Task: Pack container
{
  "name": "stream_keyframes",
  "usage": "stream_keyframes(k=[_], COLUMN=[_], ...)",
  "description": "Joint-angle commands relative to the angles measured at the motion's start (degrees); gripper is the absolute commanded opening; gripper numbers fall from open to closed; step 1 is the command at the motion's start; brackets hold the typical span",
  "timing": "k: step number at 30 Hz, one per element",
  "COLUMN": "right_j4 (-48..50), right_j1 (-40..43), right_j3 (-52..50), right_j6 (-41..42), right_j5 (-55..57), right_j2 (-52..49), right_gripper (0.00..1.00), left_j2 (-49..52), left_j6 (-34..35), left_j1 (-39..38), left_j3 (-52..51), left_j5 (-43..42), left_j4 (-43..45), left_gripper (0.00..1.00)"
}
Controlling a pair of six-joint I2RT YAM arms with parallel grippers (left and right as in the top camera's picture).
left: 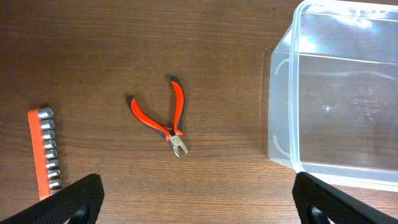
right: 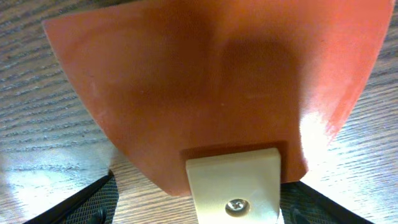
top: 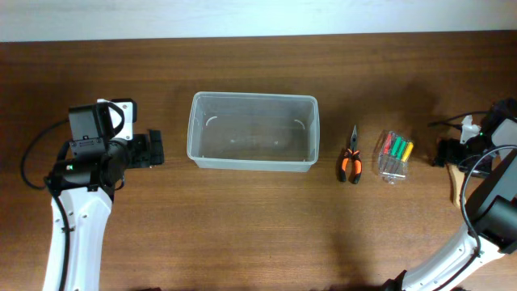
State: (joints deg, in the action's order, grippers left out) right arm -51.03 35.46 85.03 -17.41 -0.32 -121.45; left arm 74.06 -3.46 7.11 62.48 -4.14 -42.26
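The container (top: 252,96) is a large clear plastic tub standing at mid-table, with nothing in it. Its near corner fills the right of the left wrist view (left: 283,106). My left gripper (top: 159,148) is open and empty just left of the tub, well above the wood (left: 196,186). My right gripper (top: 440,152) is at the far right edge of the table. In the right wrist view its fingers (right: 199,190) are spread wide, with a cream block (right: 233,180) on a large orange-red piece (right: 211,81) between them.
Orange-handled pliers (top: 349,164) and a clear packet of coloured screwdrivers (top: 394,155) lie right of the tub. The left wrist view shows red-handled cutters (left: 165,118) and an orange strip of metal sockets (left: 45,152) on the wood left of the tub.
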Motion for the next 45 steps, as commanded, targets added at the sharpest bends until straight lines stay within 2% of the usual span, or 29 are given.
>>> stream_keyframes(k=[1, 13, 21, 30, 38, 45], right_j4=[0.39, 0.9, 1.79, 3.19, 3.21, 2.8], right_j1=[2.29, 6.4, 5.22, 1.92, 0.26, 0.26], right_j3=[-2.21, -2.25, -2.27, -2.27, -2.27, -2.43], right_j6=[-3.21, -7.45, -7.76, -12.26, -12.02, -6.43], right_j5=[2.51, 2.47, 2.54, 5.57, 5.57, 5.51], right_j2=[-4.57, -4.57, -4.61, -4.61, -4.61, -4.61], right_gripper=[0.84, 0.77, 0.74, 0.73, 0.73, 0.72], left_j2=[0.24, 0.24, 0.24, 0.24, 0.24, 0.24], left_j6=[-0.9, -0.9, -0.9, -0.9, -0.9, -0.9], left_j1=[0.17, 0.17, 0.17, 0.17, 0.17, 0.17], left_j3=[1.01, 1.01, 1.01, 1.01, 1.01, 1.01], left_j5=[-0.81, -0.83, -0.81, -0.81, -0.81, -0.81], left_j4=[0.15, 0.15, 0.15, 0.15, 0.15, 0.15], left_gripper=[0.99, 0.99, 0.99, 0.99, 0.99, 0.99])
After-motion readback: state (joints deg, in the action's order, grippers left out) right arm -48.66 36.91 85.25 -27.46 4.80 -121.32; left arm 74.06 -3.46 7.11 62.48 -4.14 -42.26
